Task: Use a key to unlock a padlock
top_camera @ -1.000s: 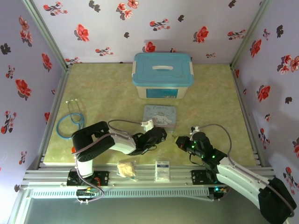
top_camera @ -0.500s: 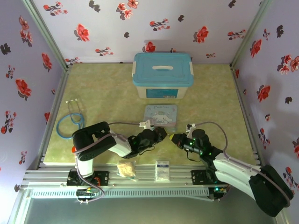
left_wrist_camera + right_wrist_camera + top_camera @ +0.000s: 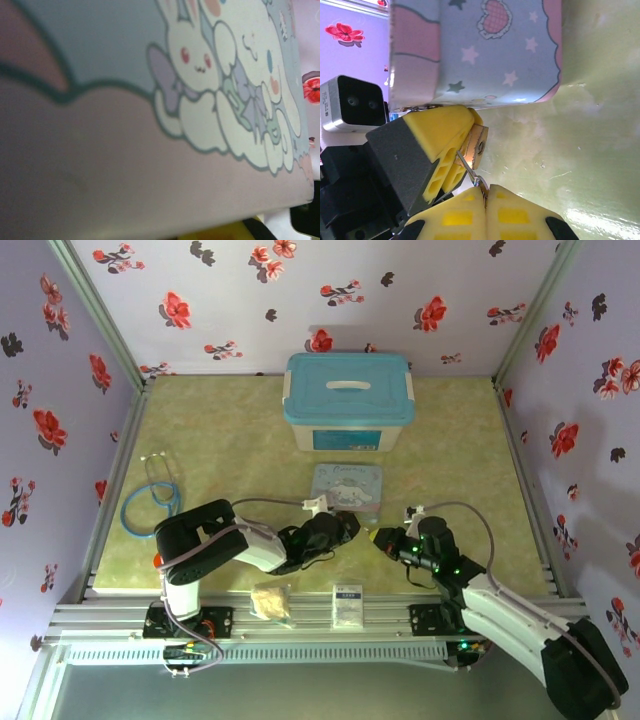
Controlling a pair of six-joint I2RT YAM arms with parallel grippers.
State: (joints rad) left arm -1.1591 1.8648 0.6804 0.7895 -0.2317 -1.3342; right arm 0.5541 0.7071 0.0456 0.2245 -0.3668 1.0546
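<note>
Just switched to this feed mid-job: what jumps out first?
Front centre, the two grippers meet tip to tip: the left gripper pinches a tiny brass-gold padlock, and the right gripper holds a thin silver metal key at it. Just behind lies the blue cartoon tin.

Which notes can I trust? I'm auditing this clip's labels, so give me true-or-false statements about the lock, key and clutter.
The right pincer is shut on the key. True.
The padlock lies loose, ungripped. False: the left pincer holds it.
The key's tip is at the padlock. True.
The storage box is open. False: its lid is on.
The stethoscope lies right of the tin. False: it lies left of the tin.
</note>
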